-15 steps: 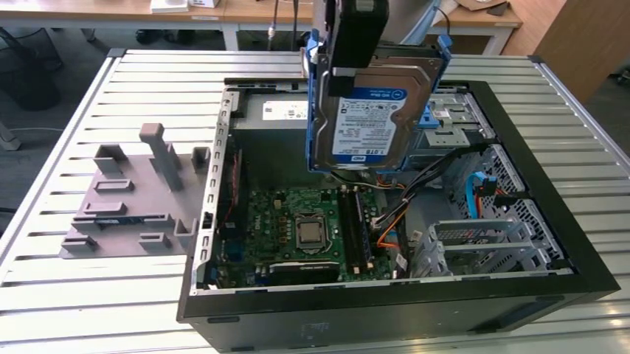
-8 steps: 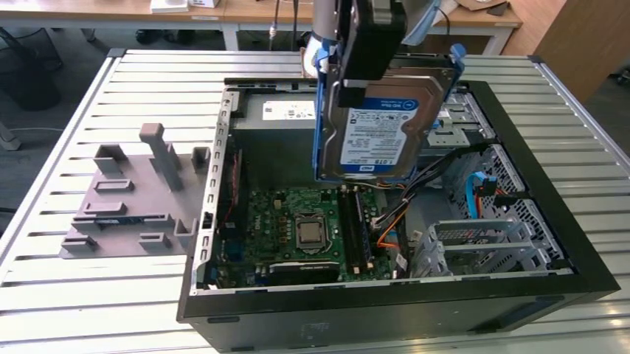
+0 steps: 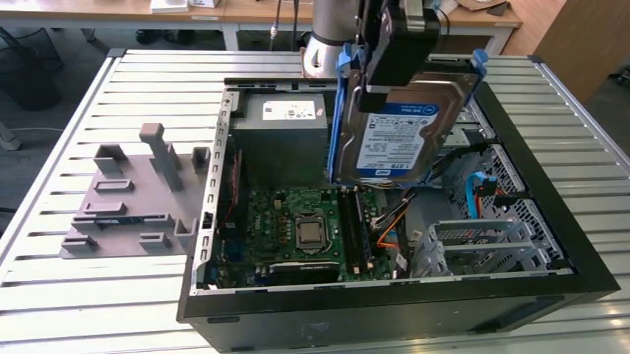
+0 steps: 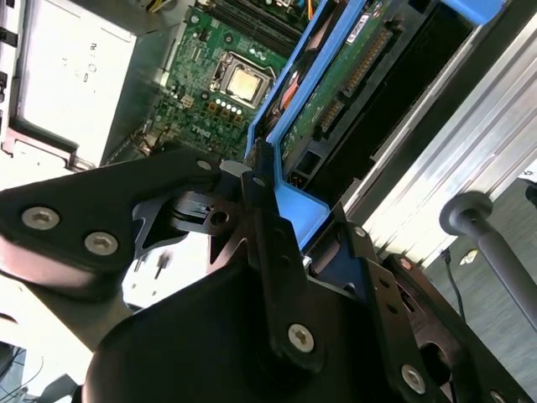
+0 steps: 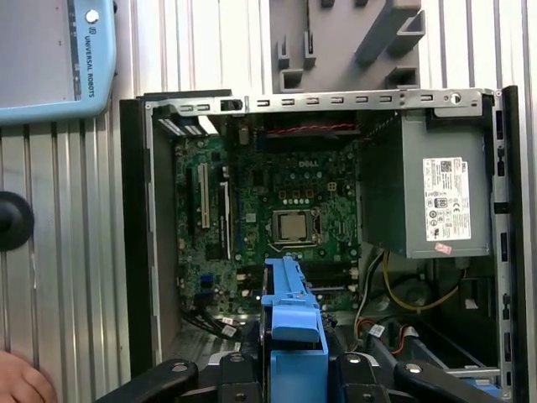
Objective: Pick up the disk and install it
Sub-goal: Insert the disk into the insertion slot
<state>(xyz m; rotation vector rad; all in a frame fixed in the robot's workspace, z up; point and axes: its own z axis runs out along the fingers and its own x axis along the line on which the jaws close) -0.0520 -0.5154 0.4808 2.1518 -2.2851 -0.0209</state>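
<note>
The slatted metal table carries the open computer case, lying on its side with its innards up. Inside sit the grey power supply and the green motherboard, with a metal drive cage toward the exterior view's right. And there is the disk, up in the air, clear of the table and hanging on edge above the case interior, label facing the exterior camera. So the pick-up half looks done and the install half does not: the disk touches nothing in the case and sits in no bay yet.

The gripper is directly above the disk, clamped onto its upper end, so the drive dangles below it. In the second wrist view the fingers are pinched tight on the blue carrier bracket. Whether they also bear on the drive body itself is hard to say from here.
</note>
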